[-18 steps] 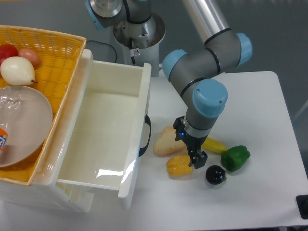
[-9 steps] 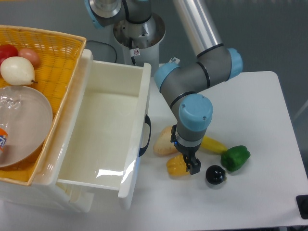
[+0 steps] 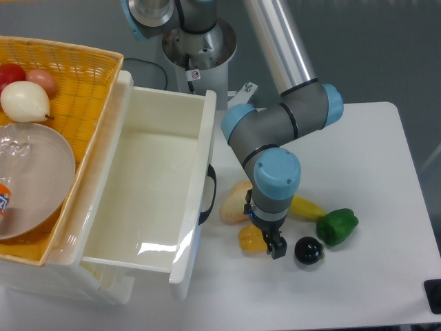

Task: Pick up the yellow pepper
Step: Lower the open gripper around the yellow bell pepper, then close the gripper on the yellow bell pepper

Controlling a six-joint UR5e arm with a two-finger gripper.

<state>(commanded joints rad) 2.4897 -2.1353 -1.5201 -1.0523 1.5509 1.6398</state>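
1. far left, a woven yellow wicker basket (image 3: 83,65) holds a smooth pale pear-like fruit (image 3: 24,101), two reddish round fruits behind it (image 3: 10,74), and a shallow glossy plate (image 3: 52,172) that looks translucent.
2. beside it, a white plastic drawer (image 3: 151,186) stands pulled out, its inside smooth and shiny; a dark curved handle (image 3: 209,196) sits on its front face.
3. on the matte white table (image 3: 372,276), just right of the handle, lies a pale tan, rounded lump (image 3: 233,203) (bread-like, though i cannot tell for sure).
4. the yellow pepper (image 3: 251,238) sits just below that lump; squat, lobed, glossy golden plastic; its right part is hidden by the arm.
5. the gripper (image 3: 271,243) hangs straight down over the pepper's right side, black fingers (image 3: 277,248) above the pepper's level; the wrist covers the gap, so i cannot tell whether the fingers are apart or together.
6. the arm (image 3: 282,124) above is grey metal tube with light-blue round joint caps.
7. right of the gripper, a long smooth yellow banana (image 3: 306,207); near it, a shiny black round fruit (image 3: 308,251); rightmost, a lobed glossy green pepper (image 3: 337,226), just beside the banana's tip.
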